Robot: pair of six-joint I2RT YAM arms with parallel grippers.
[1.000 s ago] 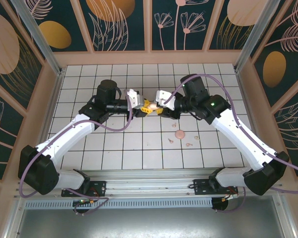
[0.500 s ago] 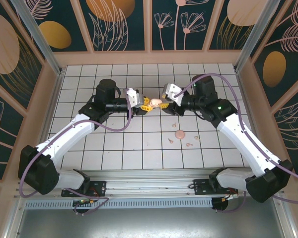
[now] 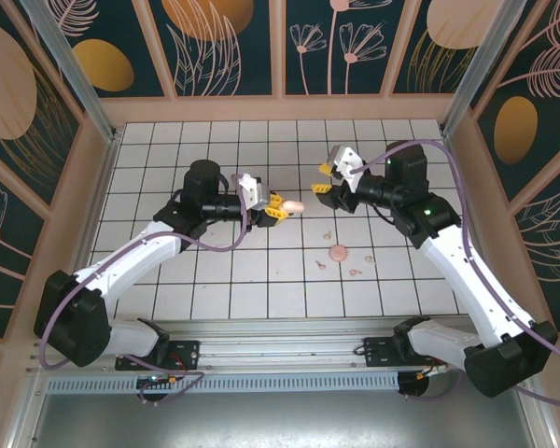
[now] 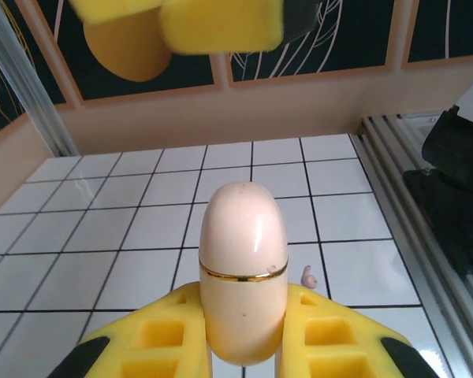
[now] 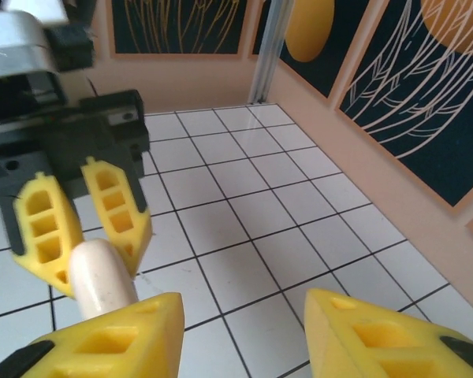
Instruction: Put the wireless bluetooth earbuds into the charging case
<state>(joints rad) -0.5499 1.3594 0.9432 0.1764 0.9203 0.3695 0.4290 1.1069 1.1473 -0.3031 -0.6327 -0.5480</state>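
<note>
Left claw [image 3: 278, 204] is clamped on the capsule-shaped charging case [image 4: 244, 268], held above the counter [image 3: 215, 280]. The right claw [image 5: 240, 331] stands apart and empty at its 2 o'clock. Earbuds [image 3: 322, 264] lie at its 5 o'clock, beside a round pink piece [image 3: 338, 252]. The case looks closed, so opening it seems next, with the right claw gripping the free end squarely.

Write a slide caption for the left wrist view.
Left gripper clamps a gold-banded pink capsule case between yellow fingers, above tiles.

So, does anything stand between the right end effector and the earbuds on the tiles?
Nothing visible does. The right end effector, its jaws open and empty, hangs apart from the earbuds, which lie on bare tiles near a small round pink piece. The left end effector holds a pink capsule off to one side.
</note>
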